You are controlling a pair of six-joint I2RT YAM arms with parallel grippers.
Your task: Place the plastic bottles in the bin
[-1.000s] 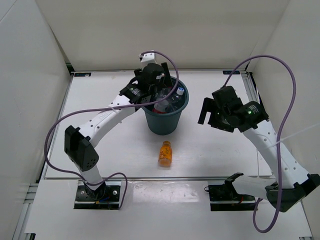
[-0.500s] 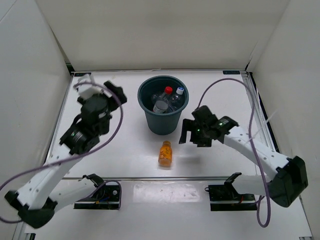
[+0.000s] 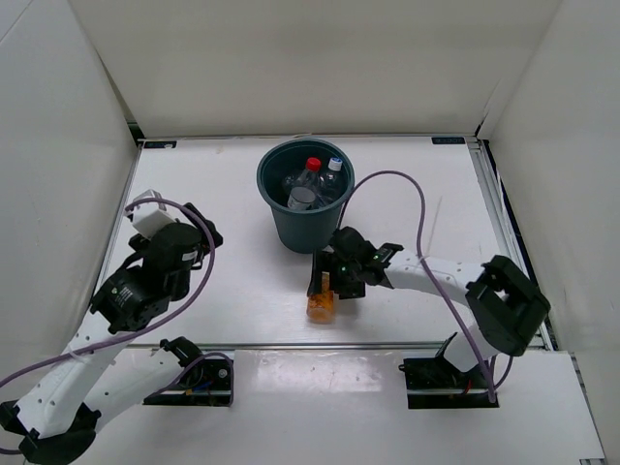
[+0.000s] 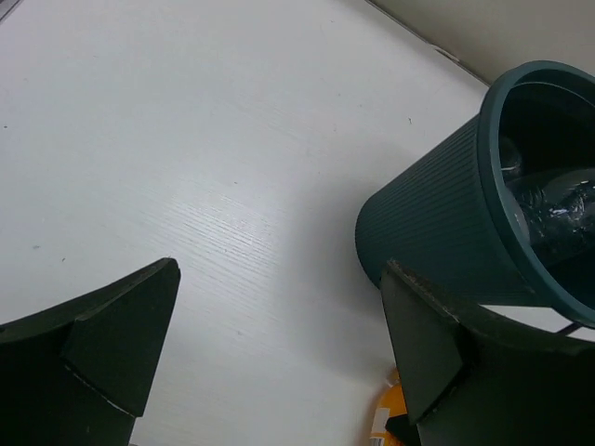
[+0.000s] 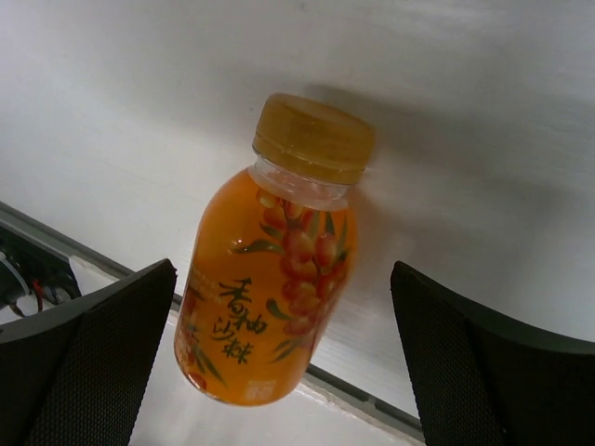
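Observation:
The orange bottle (image 3: 321,303) lies on the table in front of the teal bin (image 3: 302,235). My right gripper (image 3: 325,281) is open right over its cap end, fingers either side. In the right wrist view the orange bottle (image 5: 270,269) lies between my open fingers, untouched. Clear bottles, one with a red cap (image 3: 313,165), lie inside the bin. My left gripper (image 3: 194,232) is open and empty, left of the bin. The left wrist view shows the bin (image 4: 446,223) and a sliver of the orange bottle (image 4: 389,420).
White walls enclose the table on three sides. The table's front edge, a metal rail (image 5: 390,409), runs just beyond the orange bottle's base. Purple cables loop from both arms.
My right gripper has moved left and down from beside the bin to over the orange bottle. My left arm has drawn back from the bin toward the near left. The bin shifted slightly left.

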